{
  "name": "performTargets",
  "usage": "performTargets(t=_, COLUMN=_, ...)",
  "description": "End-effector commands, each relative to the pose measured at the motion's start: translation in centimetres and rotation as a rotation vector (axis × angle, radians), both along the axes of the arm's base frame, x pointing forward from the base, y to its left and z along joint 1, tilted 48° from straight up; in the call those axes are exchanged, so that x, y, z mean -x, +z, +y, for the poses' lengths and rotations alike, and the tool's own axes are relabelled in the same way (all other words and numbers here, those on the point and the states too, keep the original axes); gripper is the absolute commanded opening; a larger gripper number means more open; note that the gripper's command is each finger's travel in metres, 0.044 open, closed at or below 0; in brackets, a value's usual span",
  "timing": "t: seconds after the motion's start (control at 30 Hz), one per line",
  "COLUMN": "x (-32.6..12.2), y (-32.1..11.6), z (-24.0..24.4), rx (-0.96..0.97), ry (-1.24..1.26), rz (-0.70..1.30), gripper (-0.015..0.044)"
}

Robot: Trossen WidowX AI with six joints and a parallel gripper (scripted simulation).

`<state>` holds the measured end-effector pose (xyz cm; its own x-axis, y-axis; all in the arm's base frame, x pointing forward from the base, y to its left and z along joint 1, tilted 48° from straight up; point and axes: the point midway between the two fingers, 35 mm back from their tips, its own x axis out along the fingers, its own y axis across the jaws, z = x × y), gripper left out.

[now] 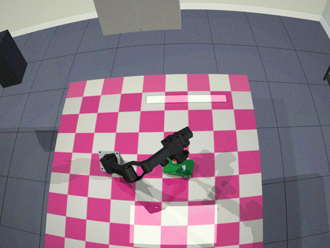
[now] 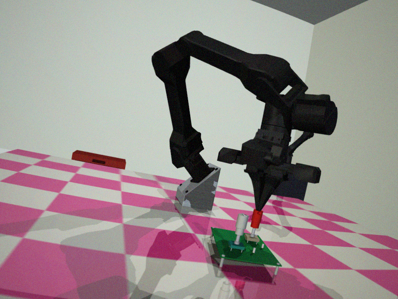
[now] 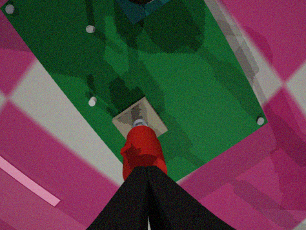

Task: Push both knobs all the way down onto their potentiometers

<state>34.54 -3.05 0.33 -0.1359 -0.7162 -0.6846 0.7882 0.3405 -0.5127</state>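
On the green circuit board (image 1: pixel 173 170) (image 2: pixel 240 238) (image 3: pixel 193 97), raised on legs above the bench (image 1: pixel 151 121) (image 2: pixel 96 192) (image 3: pixel 64 135), the white knob (image 1: pixel 183 167) (image 2: pixel 241 225) stands at left in the exterior view, high on its shaft above the teal potentiometer (image 2: pixel 236 245) (image 3: pixel 132 10), its pressing not yet done. To its right, the red knob (image 1: pixel 174 160) (image 2: pixel 256 219) (image 3: pixel 144 145) also rides high over the tan potentiometer (image 2: pixel 252 237) (image 3: pixel 152 119); pressing it appears to be step 1 of 2, and calls for a straight, gentle downward push along the shaft. Above it, the claw (image 2: pixel 258 209) (image 3: pixel 145 175) is fully closed with nothing gripped, its tips apparently against the red knob's top.
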Motion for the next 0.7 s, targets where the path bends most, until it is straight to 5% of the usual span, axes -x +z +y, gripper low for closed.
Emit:
performTargets(t=0.0, x=-0.04, y=-0.20, z=-0.36, rx=0.003, ry=0.002, rz=-0.001, gripper=0.0000)
performTargets(t=0.67, x=0.02, y=-0.55, z=-0.73, rx=0.004, ry=0.002, rz=-0.001, gripper=0.0000)
